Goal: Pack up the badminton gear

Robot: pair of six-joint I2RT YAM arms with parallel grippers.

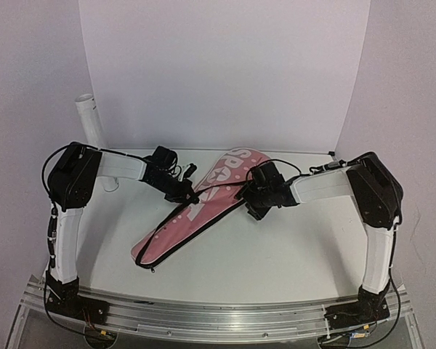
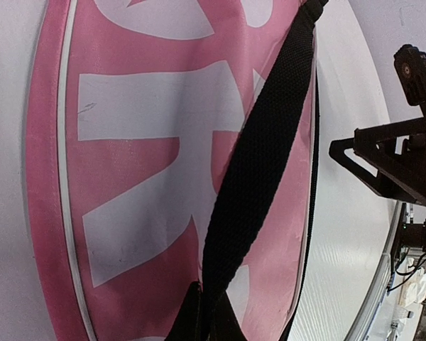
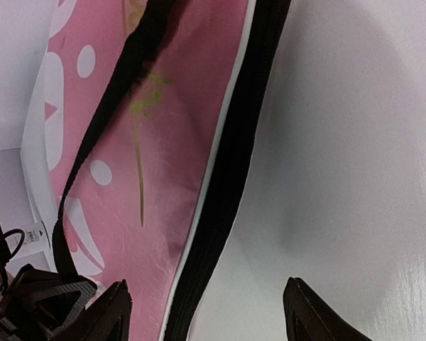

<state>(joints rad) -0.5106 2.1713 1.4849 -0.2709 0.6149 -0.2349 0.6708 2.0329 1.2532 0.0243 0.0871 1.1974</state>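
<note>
Left gripper (image 2: 207,321) is pinched shut on the black strap (image 2: 259,170) of the pink bag (image 1: 192,214). Right gripper (image 3: 207,312) is open, fingers either side of the bag's black edge. Rackets and shuttlecocks: can't see them in any of the 3 views. Bag lies diagonally mid-desk (image 1: 291,254), wide end toward far edge, narrow end toward near-left corner. White tube (image 1: 89,120) stands at far-left corner.

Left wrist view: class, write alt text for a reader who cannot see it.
A pink bag with large white lettering fills the frame, lying on a white table. A black strap runs diagonally across it, down into the left gripper at the bottom edge, jaws shut on it.
</note>
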